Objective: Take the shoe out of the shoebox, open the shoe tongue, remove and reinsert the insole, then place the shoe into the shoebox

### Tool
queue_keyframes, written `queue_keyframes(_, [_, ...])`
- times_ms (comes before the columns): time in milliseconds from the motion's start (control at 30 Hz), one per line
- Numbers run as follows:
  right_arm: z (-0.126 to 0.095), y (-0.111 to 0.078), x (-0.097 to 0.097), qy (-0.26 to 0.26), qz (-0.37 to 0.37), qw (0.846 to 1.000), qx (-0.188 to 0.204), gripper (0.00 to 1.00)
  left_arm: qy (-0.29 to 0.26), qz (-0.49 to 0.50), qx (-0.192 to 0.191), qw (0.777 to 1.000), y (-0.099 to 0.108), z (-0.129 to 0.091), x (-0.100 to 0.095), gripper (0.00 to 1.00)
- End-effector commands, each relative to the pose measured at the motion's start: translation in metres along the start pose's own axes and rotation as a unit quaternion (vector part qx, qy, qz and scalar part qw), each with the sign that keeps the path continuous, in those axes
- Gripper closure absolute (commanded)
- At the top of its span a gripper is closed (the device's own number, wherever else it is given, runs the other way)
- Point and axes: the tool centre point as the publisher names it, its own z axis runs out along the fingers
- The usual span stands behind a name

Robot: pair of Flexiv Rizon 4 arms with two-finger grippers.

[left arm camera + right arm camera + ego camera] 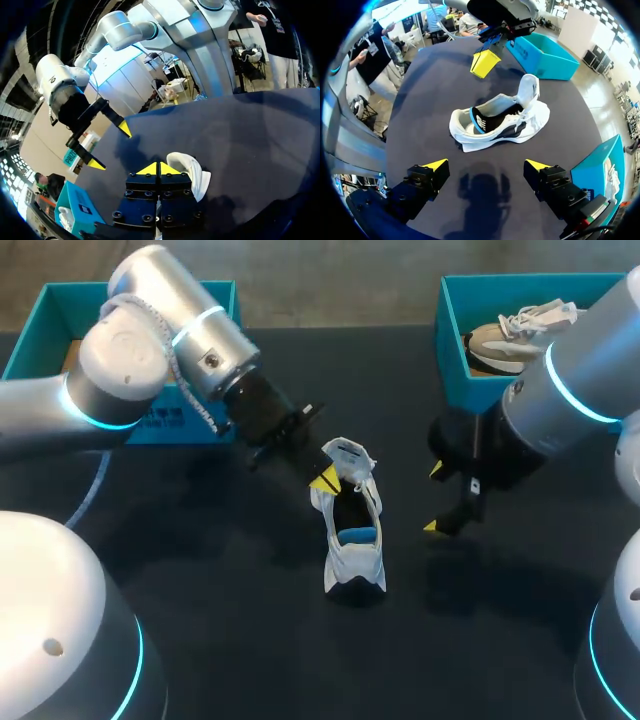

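Note:
A white shoe (pixel 352 540) with a black and blue inside stands on its sole in the middle of the dark table, its tongue (pixel 527 92) raised. My left gripper (pixel 325 480) is shut with nothing in it, its yellow tips close beside the tongue end. In the right wrist view the left gripper (pixel 484 62) hangs apart from the shoe (pixel 500 122). My right gripper (pixel 434 498) stands open to the right of the shoe, and the right gripper (pixel 486 165) faces the shoe's side. From the left wrist, only white fabric of the shoe (pixel 192 172) shows beside the left gripper (pixel 160 168).
A teal shoebox (pixel 455 350) at the back right holds a beige and white sneaker (pixel 505 340). A second teal box (pixel 60 300) stands at the back left, behind my left arm. Bare table lies in front of the shoe.

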Motion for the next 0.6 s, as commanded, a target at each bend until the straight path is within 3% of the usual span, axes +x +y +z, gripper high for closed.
queue_keyframes(33, [-0.026,-0.01,-0.002,0.0,0.002,1.0,0.0,0.0,0.086,0.007,0.006,0.996,0.013,-0.001,-0.013,1.0])
queue_keyframes(333, [-0.072,-0.017,-0.015,-0.001,0.003,1.0,0.016,0.0,0.16,0.018,-0.005,0.987,0.024,-0.003,-0.02,1.0])
queue_keyframes(600, [-0.115,-0.022,-0.023,-0.028,-0.002,0.999,0.029,0.0,0.23,0.031,-0.045,0.972,0.033,0.002,-0.021,1.0])
